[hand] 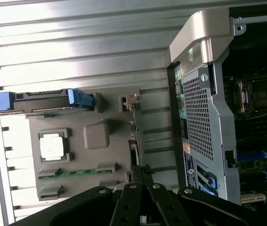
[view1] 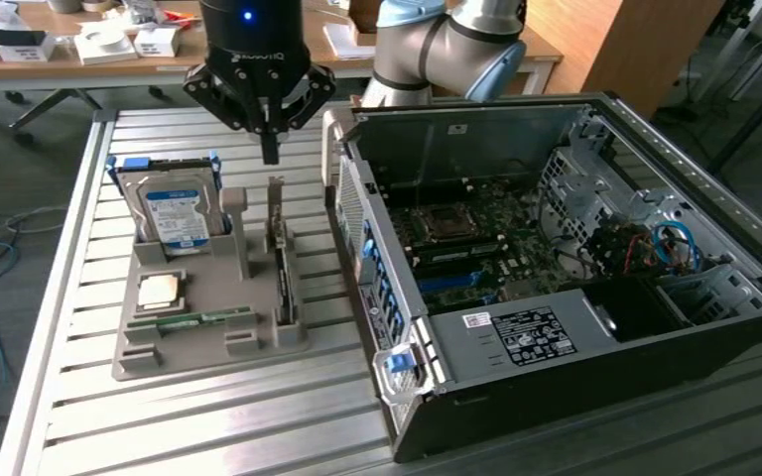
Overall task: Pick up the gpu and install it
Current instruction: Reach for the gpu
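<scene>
The fingers (view1: 270, 149) are pressed together and hold nothing (tips pointing down). Below them, seemingly right under the tips but apart, the gpu (view1: 281, 270) stands on edge in the grey holder (view1: 170, 357) on the bench (view1: 222, 421), beside the computer case (view1: 514, 337).

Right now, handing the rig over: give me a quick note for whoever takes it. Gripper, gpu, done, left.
Gripper: shut, empty, hanging well above the gpu, not touching it.
gpu: standing on edge in its slot of the grey holder, beside the open PC case.
Done: nothing, the card sits untouched.
Left: pick-up and install are both not yet done.
</scene>
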Motion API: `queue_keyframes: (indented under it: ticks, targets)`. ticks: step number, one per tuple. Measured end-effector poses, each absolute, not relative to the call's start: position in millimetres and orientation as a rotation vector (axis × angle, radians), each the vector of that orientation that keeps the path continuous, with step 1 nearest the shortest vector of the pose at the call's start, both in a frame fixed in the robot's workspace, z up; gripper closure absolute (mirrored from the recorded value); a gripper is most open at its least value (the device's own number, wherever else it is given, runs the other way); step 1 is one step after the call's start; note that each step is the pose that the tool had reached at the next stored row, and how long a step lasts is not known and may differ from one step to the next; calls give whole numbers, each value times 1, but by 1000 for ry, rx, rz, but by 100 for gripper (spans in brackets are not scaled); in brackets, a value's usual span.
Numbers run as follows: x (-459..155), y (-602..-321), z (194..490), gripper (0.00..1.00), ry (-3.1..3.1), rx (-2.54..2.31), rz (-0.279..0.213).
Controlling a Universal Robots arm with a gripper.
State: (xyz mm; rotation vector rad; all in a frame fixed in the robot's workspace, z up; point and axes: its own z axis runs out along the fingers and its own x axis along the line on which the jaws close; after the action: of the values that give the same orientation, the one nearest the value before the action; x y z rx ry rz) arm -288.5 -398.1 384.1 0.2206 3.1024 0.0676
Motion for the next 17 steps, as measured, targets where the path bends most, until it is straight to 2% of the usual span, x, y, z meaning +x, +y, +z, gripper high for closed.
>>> queue_keyframes:
  ticks: [9, 17]
  targets:
    - [-291, -400, 384, 90, 3102, 222, 67]
    - [-291, -413, 384, 90, 3102, 223, 68]
